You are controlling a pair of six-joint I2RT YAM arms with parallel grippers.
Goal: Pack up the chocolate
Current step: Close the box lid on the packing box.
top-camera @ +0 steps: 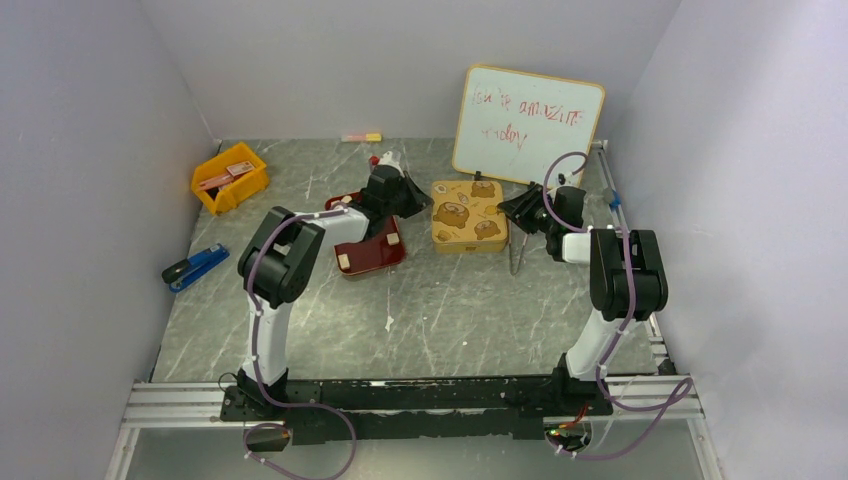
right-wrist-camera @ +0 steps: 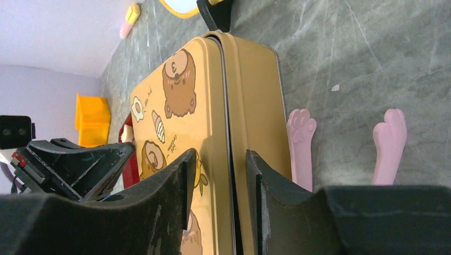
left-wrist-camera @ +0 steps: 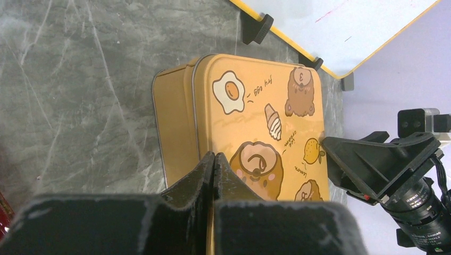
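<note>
The gold tin with bear pictures (top-camera: 468, 215) lies closed on the table between my two grippers. My left gripper (top-camera: 422, 203) is at the tin's left edge; in the left wrist view its jaws (left-wrist-camera: 214, 161) are shut, with the tips over the lid's rim (left-wrist-camera: 255, 122). My right gripper (top-camera: 510, 208) is open at the tin's right edge; in the right wrist view it (right-wrist-camera: 219, 157) straddles the seam between lid and base (right-wrist-camera: 234, 106). Three pale chocolate pieces (top-camera: 344, 262) sit on the dark red tray (top-camera: 372, 258), left of the tin. Other pieces are hidden.
Pink paw-tipped tongs (right-wrist-camera: 301, 143) lie on the table right of the tin. A whiteboard (top-camera: 528, 122) stands behind it. A yellow bin (top-camera: 230, 177) and a blue tool (top-camera: 195, 266) are at the left. A small pale crumb (top-camera: 389, 322) lies mid-table.
</note>
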